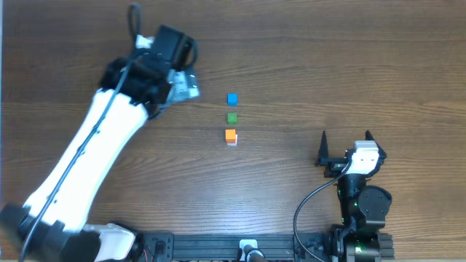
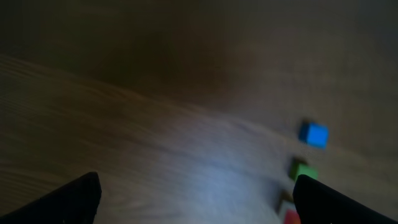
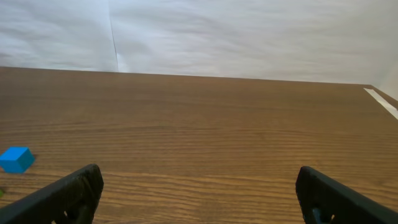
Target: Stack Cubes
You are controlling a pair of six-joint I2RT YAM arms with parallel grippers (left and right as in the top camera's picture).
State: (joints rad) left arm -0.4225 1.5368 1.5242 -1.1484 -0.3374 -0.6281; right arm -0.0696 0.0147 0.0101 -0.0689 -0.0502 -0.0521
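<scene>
Three cubes lie in a short line on the desk (image 1: 328,58), each just apart from the next: a blue cube (image 1: 232,99), a green cube (image 1: 232,117) and an orange cube (image 1: 231,135). A pale, reddish edge shows under the orange one; whether it rests on another cube cannot be told.

The left arm (image 1: 95,160) reaches far out over the desk, and the left jaws stand wide open with nothing between them. From them the line of cubes is off to the side toward the right arm. The blue cube (image 2: 313,134) is the nearest of the three to them, with the green cube (image 2: 303,169) next, and none of the cubes touches the jaws.

The right arm (image 1: 360,196) sits folded close to its base. The right jaws are also spread apart and hold nothing. The cubes lie ahead of them and well off toward the left arm's side, with the orange cube nearest and the blue cube (image 3: 15,159) farthest. Bare desk lies straight ahead of the right jaws.
</scene>
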